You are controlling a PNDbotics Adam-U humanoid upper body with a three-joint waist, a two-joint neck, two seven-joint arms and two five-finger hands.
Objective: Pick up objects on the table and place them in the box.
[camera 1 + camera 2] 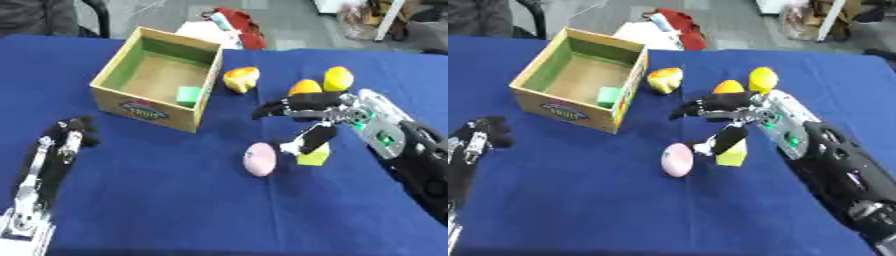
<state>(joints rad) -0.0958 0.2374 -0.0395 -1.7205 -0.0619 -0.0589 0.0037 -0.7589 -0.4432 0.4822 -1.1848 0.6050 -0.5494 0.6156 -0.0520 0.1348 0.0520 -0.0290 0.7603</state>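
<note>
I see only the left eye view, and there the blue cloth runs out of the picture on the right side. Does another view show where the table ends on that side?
Observer: Yes. In the right eye view the far right edge of the blue cloth-covered table shows, and the yellow lemon-shaped fruit lies well inside it.
Operator: My right arm is also cut by the picture edge. Is more of it seen there?
Observer: Yes. The black right arm shows down to the lower right corner. The right hand is open above the yellow-green block.
</note>
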